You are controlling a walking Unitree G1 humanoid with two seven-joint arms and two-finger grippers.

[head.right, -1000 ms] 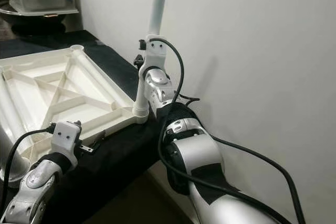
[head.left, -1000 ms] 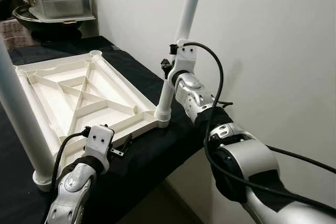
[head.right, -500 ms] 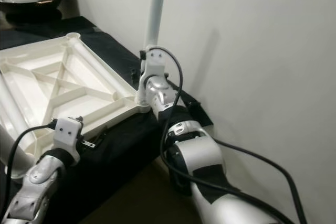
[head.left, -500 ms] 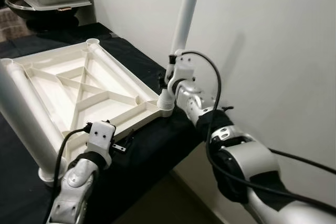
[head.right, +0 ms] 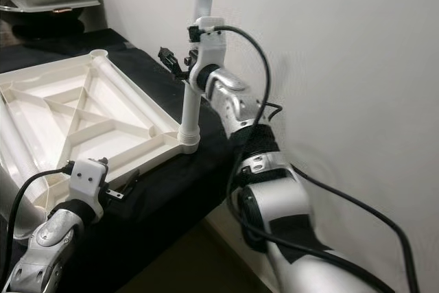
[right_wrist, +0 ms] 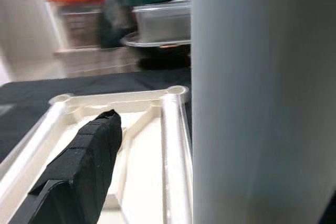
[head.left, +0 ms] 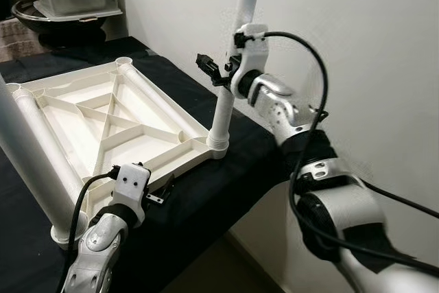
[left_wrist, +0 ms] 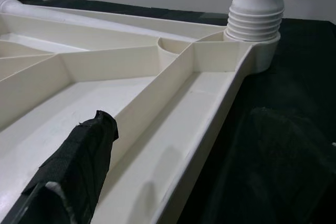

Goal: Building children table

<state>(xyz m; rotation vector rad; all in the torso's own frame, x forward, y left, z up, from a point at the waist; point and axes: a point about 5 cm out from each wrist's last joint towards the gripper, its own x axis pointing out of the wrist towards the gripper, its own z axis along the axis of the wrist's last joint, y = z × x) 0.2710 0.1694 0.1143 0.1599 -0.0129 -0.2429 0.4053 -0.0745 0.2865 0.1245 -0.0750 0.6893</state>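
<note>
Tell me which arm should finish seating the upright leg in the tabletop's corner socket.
Right. The right gripper is already at the upright leg, while the left gripper sits low at the tabletop's near edge.

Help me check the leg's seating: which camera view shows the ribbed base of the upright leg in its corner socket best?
The left wrist view: the ribbed base sits close and sharp in the tabletop corner. Both eye views show it small, below the right tool. The right wrist view shows the leg's shaft blurred, not the base.
</note>
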